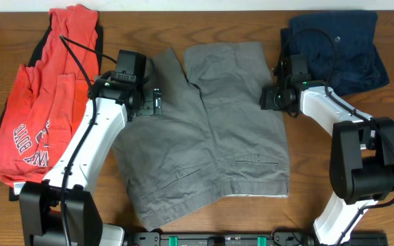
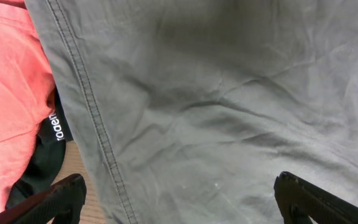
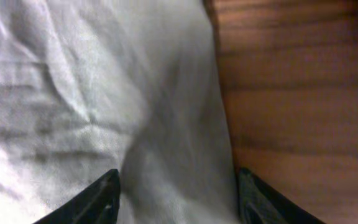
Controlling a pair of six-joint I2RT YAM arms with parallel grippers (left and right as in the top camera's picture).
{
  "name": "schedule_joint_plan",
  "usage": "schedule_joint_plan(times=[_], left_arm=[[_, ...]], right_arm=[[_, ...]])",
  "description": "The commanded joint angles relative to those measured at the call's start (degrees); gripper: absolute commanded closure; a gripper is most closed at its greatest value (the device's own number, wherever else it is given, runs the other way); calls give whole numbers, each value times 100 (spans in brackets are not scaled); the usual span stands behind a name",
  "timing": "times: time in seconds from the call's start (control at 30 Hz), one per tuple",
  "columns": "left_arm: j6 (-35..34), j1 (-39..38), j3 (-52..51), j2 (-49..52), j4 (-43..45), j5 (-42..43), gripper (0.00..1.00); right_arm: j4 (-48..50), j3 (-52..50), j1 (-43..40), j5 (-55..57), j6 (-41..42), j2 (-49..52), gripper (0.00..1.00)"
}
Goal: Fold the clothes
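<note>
Grey shorts (image 1: 204, 130) lie spread flat in the middle of the table, waistband toward the front. My left gripper (image 1: 157, 102) is open over the shorts' left edge; the left wrist view shows the grey cloth and its side seam (image 2: 98, 130) between the spread fingers (image 2: 179, 199). My right gripper (image 1: 267, 97) is open at the shorts' right edge; the right wrist view shows the grey cloth edge (image 3: 166, 124) between the fingers (image 3: 178, 193), with bare wood beside it.
A pile of red and orange shirts (image 1: 43, 109) over a black garment lies at the left. A folded navy garment (image 1: 340, 48) lies at the back right. The wooden table (image 1: 388, 178) shows on the right and front.
</note>
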Motion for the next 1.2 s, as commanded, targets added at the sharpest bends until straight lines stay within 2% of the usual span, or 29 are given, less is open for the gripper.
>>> schedule_joint_plan(times=[0.0, 0.03, 0.13, 0.17, 0.43, 0.57, 0.7, 0.9, 1.17], left_arm=[[81, 20, 59, 22, -24, -48, 2], [81, 20, 59, 22, -24, -48, 2], [81, 20, 59, 22, -24, -48, 2], [81, 20, 59, 22, -20, -48, 2], [76, 13, 55, 22, 2, -46, 1], [76, 13, 55, 42, 15, -46, 1], [74, 13, 55, 87, 63, -39, 1], [72, -22, 55, 343, 166, 127, 1], [79, -105, 55, 763, 424, 122, 1]], right_arm=[[175, -55, 79, 15, 61, 356, 52], [238, -55, 79, 13, 63, 417, 58], [531, -55, 81, 11, 103, 603, 91], [684, -55, 83, 11, 105, 656, 99], [2645, -2, 85, 35, 365, 1139, 99], [3086, 431, 85, 37, 387, 1589, 99], [2841, 1401, 87, 28, 382, 2205, 99], [1840, 3370, 96, -7, 83, 3056, 99], [728, 4948, 42, 168, -376, 3244, 99]])
